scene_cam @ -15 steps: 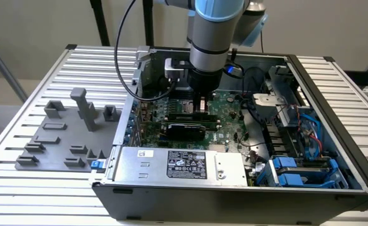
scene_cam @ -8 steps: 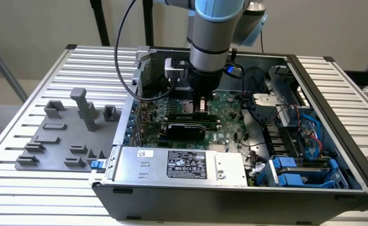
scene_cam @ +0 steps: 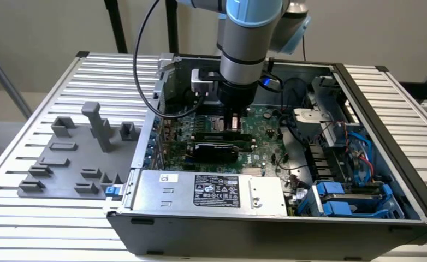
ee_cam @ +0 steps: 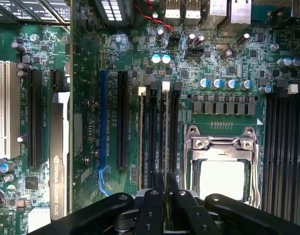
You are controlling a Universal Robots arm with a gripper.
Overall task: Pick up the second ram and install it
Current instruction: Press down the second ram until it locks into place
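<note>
The arm reaches down into the open case [scene_cam: 388,180] and its gripper [scene_cam: 234,121] sits low over the board [scene_cam: 261,139], just behind the black card [scene_cam: 215,148]; in the wrist view the fingers [ee_cam: 153,188] are drawn close together on a thin edge that runs straight away from them, which I take to be the ram [ee_cam: 165,132], held edge-on over the slots [ee_cam: 159,147] just beside the CPU socket [ee_cam: 220,161]; its white-tipped far end lies near the slot latches [ee_cam: 142,91].

The risks, as I judge them: the stick may sit slightly off the slot line, so a push would load the slot wall or bend the stick; if a latch is not fully swung out, the end would ride on it and one side would seat while the other stays high; a notch mismatch would stop it short; a thin grip could let the stick tilt or slip between the fingers under force; the neighbouring slot, which seems to be filled, leaves little room for the fingers.
</note>
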